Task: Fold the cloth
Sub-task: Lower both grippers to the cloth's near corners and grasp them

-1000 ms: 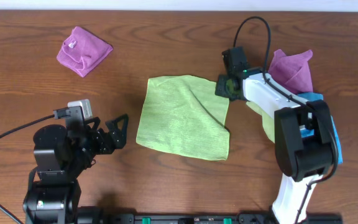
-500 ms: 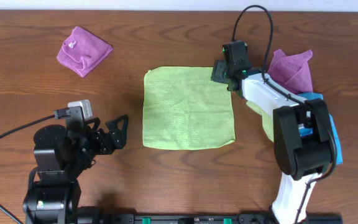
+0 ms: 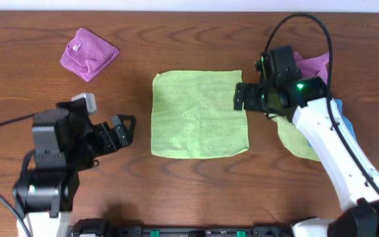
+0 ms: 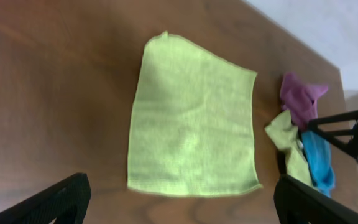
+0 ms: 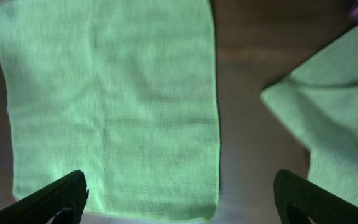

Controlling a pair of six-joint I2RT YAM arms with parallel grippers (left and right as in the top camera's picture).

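Since half a second ago the cloth (image 3: 199,114) has stayed flat, a bright lime square at the centre of the desk (image 3: 176,39), while the right gripper (image 3: 240,99) has swung off its upper right corner and now hangs open above the right edge. Bare wood lies left of the cloth. The left gripper (image 3: 122,126) is open at lower left. The purple cloth (image 3: 88,54) at upper left has an unreadable white tag.

Dark wood table (image 3: 176,39). Cloth (image 3: 199,113) lies flat, single layer, between left gripper (image 3: 125,128) and right gripper (image 3: 242,97), its right edge beside the right gripper. Folded purple cloth (image 3: 88,52) lies well beyond the left gripper. Behind the right gripper is a heap: crumpled purple cloth (image 3: 314,66), dull green cloth (image 3: 295,135), blue cloth (image 4: 316,162).
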